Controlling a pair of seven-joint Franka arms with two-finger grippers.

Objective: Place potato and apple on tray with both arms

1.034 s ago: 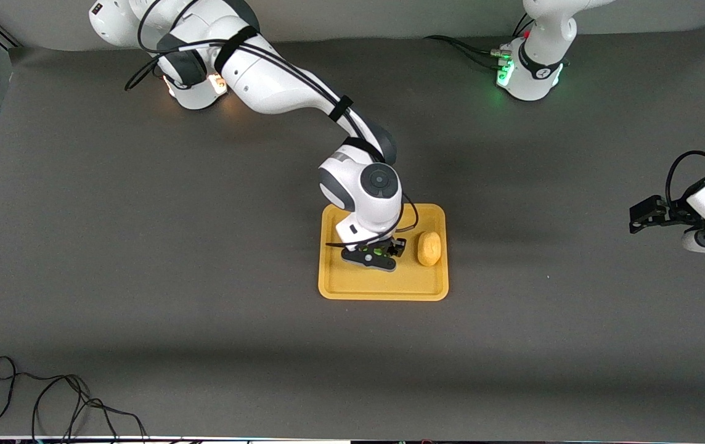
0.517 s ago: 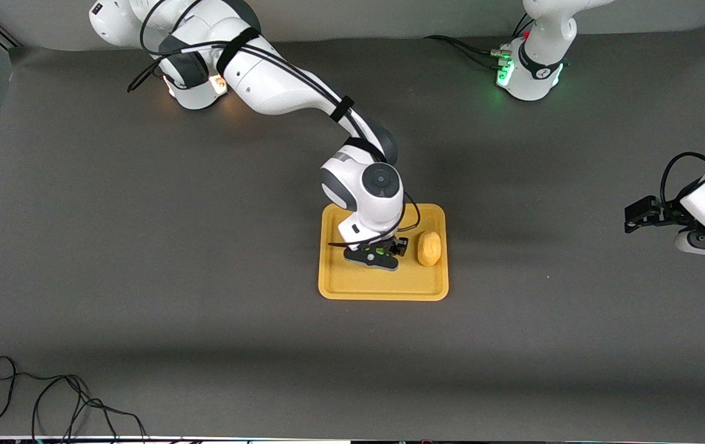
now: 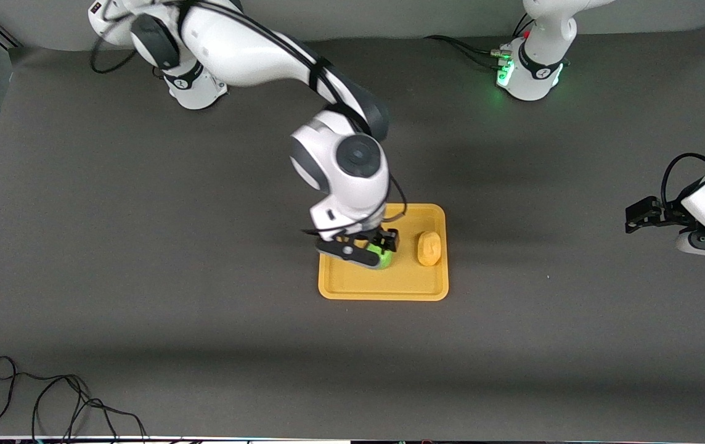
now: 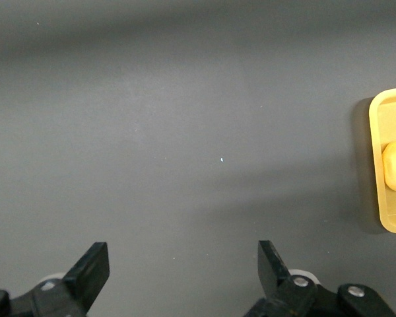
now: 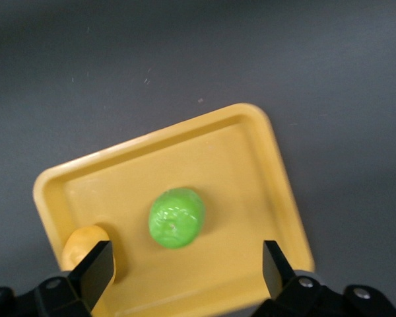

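Right gripper hangs over the tray, fingers spread wide and holding nothing; in my right wrist view both fingertips stand well apart with the apple lying free on the tray floor between them, lower down. Apple sits in the tray, toward the right arm's end of it, partly covered by the gripper in my front view. Potato lies in the same tray beside the apple, toward the left arm's end, not touching it. Tray rests on the dark grey surface. Left gripper waits over bare surface at the left arm's end, fingers wide, nothing in them.
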